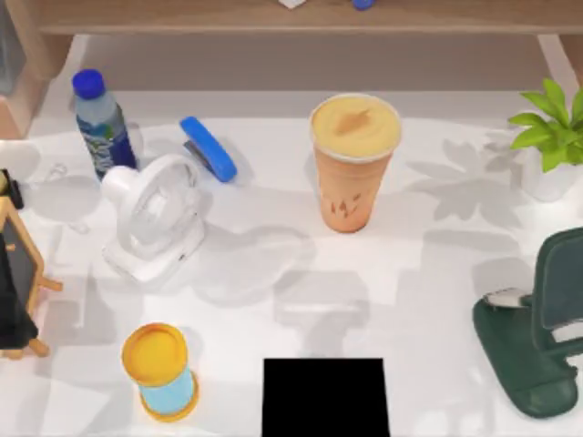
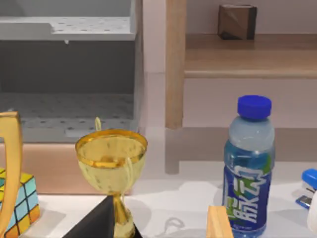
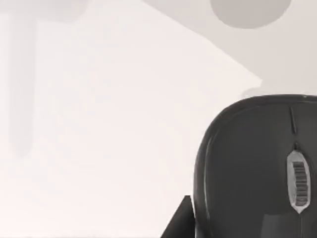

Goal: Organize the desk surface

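Fingers' state: on the black mouse on the right arm; I cannot tell on the left. Low centre sits a mat (image 1: 324, 397); beyond it the desk surface (image 1: 437, 273) spreads, cluttered up to the cup (image 1: 353, 159). Tidying looks under way; the right gripper has the black mouse, and the next move probably carries it over the desk.

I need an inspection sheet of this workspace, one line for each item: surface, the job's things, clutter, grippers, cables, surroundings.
Surface: white desk surface, glossy, with soft shadows.
Job's things: blue-capped bottle, blue stapler, white desk fan, orange drink cup, yellow-lidded blue container, black square mat, all apart from each other.
Clutter: potted plant at the right edge; dark green stand at front right; small easel board at the left edge; gold trophy and colour cube in the left wrist view; black mouse in the right wrist view.
Grippers: a black fingertip at the bottom edge of each wrist view.
Cables: nothing seen.
Surroundings: wooden shelf board along the back.
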